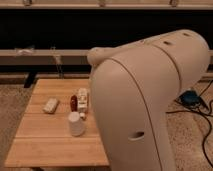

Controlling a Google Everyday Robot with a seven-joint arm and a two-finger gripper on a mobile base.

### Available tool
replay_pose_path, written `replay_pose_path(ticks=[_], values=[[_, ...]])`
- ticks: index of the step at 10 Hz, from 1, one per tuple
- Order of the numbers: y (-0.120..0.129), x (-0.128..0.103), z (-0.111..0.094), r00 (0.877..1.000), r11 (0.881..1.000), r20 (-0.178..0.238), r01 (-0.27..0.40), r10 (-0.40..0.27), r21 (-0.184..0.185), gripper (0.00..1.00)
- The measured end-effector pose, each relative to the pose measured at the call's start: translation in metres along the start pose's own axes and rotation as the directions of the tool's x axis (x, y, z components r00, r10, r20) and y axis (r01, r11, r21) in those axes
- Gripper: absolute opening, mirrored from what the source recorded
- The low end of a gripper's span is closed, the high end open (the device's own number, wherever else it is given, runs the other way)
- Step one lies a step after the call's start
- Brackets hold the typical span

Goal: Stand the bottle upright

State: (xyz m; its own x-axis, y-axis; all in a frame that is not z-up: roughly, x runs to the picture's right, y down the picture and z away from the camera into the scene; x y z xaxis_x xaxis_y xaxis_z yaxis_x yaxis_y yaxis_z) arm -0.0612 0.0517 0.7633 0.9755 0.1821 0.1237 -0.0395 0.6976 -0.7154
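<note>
Four things sit on the wooden slat table (pixel 50 145), one of each: the bottle (pixel 83 100) lying near the middle, a dark red oblong thing (pixel 73 102) just beside it on its left, a white cup (pixel 76 124) upright in front, and a flat pale object (pixel 50 105) further left. The arm's bulky cream housing (pixel 145 100) fills the right side and the gripper is out of sight, so I cannot tell its state or hold. The table stands on speckled floor before a dark wall with pale rails, cables (pixel 200 112) trailing at right.

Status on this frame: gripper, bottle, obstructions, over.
Gripper out of view behind white arm shell. Bottle lying on table, not yet upright. Dark red thing beside it, cup nearer camera.
</note>
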Motion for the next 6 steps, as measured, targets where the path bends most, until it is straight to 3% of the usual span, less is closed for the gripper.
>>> replay_pose_path(ticks=[1, 2, 3, 4, 5, 6], values=[[-0.004, -0.001, 0.000, 0.992, 0.992, -0.007, 0.123, -0.123, 0.008, 0.77], [-0.008, -0.003, 0.001, 0.974, 0.974, -0.014, 0.228, -0.228, 0.011, 0.77], [-0.013, -0.004, 0.004, 0.938, 0.938, -0.027, 0.346, -0.345, 0.015, 0.77], [-0.017, -0.006, 0.011, 0.893, 0.893, -0.049, 0.449, -0.448, 0.014, 0.77], [-0.022, -0.010, 0.024, 0.837, 0.839, -0.075, 0.545, -0.542, 0.013, 0.77], [-0.028, -0.014, 0.038, 0.792, 0.796, -0.108, 0.605, -0.600, 0.013, 0.77]])
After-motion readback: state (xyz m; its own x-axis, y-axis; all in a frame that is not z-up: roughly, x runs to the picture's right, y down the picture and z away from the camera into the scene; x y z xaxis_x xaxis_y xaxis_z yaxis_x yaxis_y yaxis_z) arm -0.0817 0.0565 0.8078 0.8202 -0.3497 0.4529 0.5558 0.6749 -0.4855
